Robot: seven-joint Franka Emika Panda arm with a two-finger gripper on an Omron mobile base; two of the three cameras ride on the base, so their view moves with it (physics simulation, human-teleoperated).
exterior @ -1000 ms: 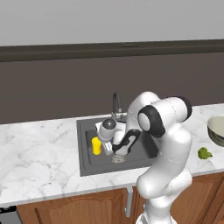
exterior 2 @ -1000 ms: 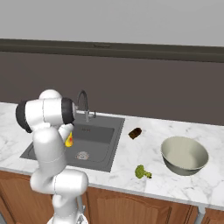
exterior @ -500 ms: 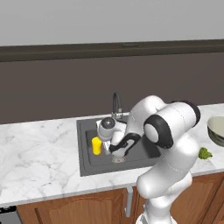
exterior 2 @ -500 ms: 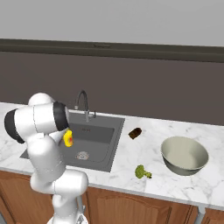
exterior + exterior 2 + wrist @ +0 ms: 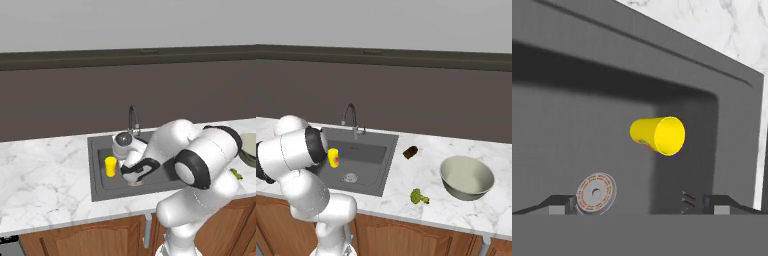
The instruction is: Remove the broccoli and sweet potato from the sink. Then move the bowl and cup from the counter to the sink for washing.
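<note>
Sink (image 5: 387, 150), the dark basin sunk in the marble tabletop (image 5: 466, 215), already holds the yellow cup (image 5: 333, 157) standing near its left wall beside the drain (image 5: 350, 177), while the grey-green bowl (image 5: 466, 177) sits on the tabletop well to the right of the sink, with the broccoli (image 5: 417, 196) and sweet potato (image 5: 410, 152) lying between. With its fingers spread wide and holding nothing, the hand (image 5: 637, 202) hangs over the sink near the cup. To my eye the bowl is next: lift the hand straight out of the sink without tipping the cup, then grip the bowl by its rim.
</note>
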